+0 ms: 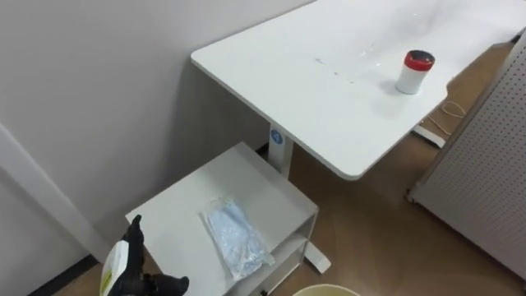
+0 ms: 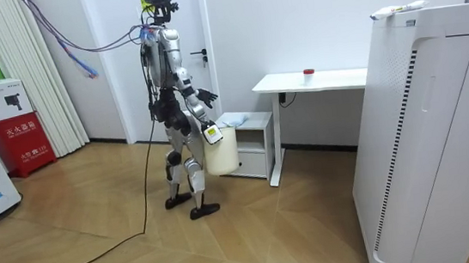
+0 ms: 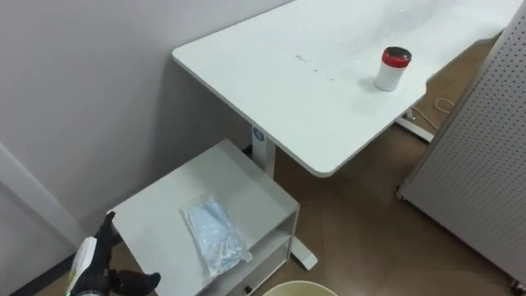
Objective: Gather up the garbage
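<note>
Blue crinkled garbage (image 1: 237, 237) lies atop the cabinet (image 1: 177, 205). My left hand (image 1: 138, 267), fingers apart, hovers at the cabinet's near corner. I judge I'm reaching; next, pinch it.

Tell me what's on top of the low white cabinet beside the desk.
A crumpled pale blue plastic packet lies on the cabinet top, with nothing else visible there. The left hand, fingers spread, covers the top's near left corner, so that bit stays unseen.

Left of centre, the robot stands facing a low cabinet (image 2: 252, 121), a cream bin (image 2: 223, 153) at its hip; a desk (image 2: 333, 79) stands just right.
</note>
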